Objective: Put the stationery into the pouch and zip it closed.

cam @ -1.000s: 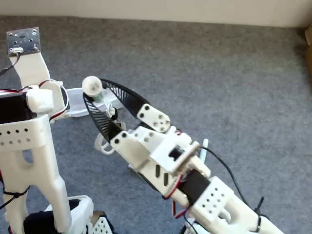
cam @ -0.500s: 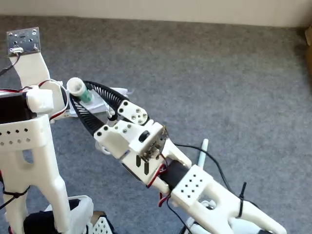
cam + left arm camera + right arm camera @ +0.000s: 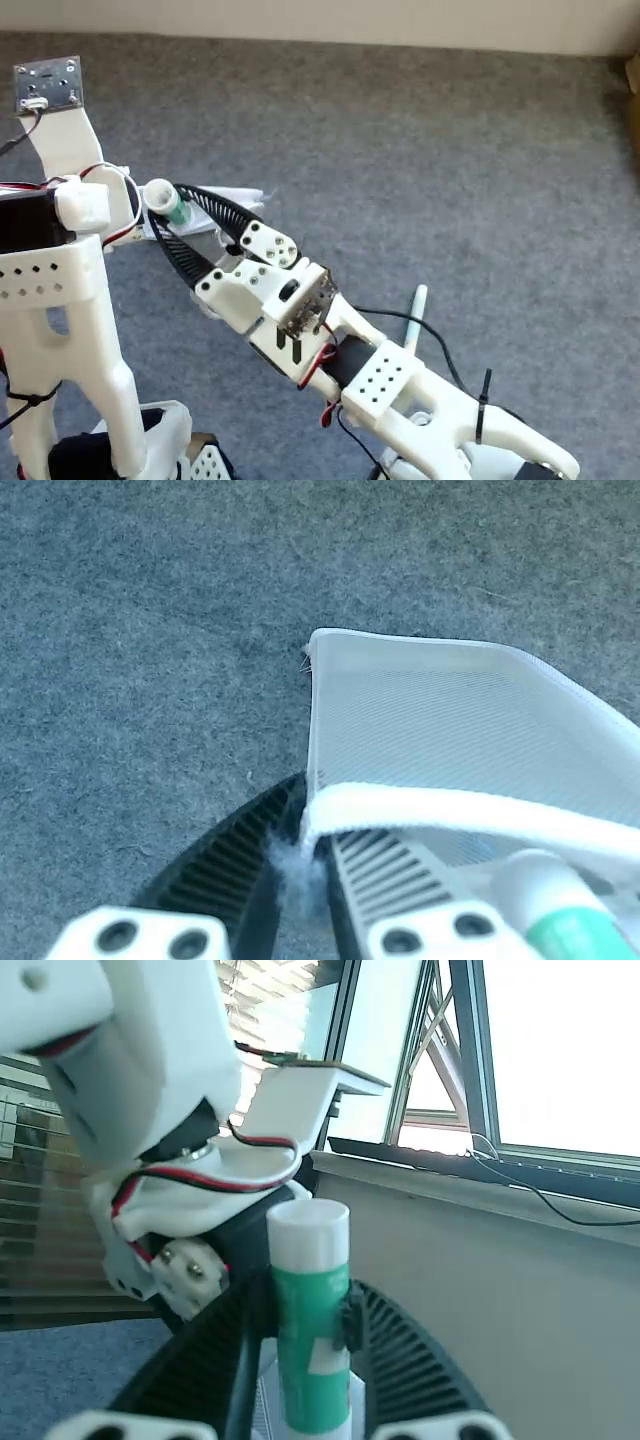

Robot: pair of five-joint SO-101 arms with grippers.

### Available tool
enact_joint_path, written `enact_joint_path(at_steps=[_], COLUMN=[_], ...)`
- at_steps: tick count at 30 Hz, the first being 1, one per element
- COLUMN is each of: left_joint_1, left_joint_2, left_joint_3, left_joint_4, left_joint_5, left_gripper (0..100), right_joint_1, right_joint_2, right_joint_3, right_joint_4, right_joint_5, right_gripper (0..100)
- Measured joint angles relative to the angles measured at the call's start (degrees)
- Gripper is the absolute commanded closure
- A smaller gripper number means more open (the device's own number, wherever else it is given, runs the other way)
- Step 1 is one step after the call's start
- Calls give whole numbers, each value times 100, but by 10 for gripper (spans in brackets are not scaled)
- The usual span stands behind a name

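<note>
The right gripper (image 3: 303,1315) clamps a green-labelled glue stick (image 3: 308,1260), print unreadable; the left gripper (image 3: 312,825) pinches the white mesh pouch (image 3: 450,720) by its rim.

Both arms tied up right now, tips almost meeting
My right arm (image 3: 400,390) is stretched low and diagonal across the carpet, right gripper (image 3: 162,204) clamped on the glue stick (image 3: 308,1350); left arm (image 3: 60,270) stands upright next to it, left gripper (image 3: 312,825) pinching the pouch (image 3: 440,720) rim

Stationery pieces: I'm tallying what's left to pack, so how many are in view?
2: a glue stick in the right gripper, and a pale pen lying on the carpet. Others may be hidden.
</note>
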Motion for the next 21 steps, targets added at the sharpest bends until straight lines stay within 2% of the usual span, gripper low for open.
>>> enact_joint_path(at_steps=[15,21], left_joint_1=[9,0], left_joint_2=[0,0], left_joint_3=[0,0], left_joint_4=[9,9], left_joint_5=[0,0], left_gripper=[992,992], right_joint_1=[44,18], right_joint_2=[9,9], right_joint_3=[352,352], right_joint_4=[0,97], right_joint_5=[18,18], right_gripper=[983,866])
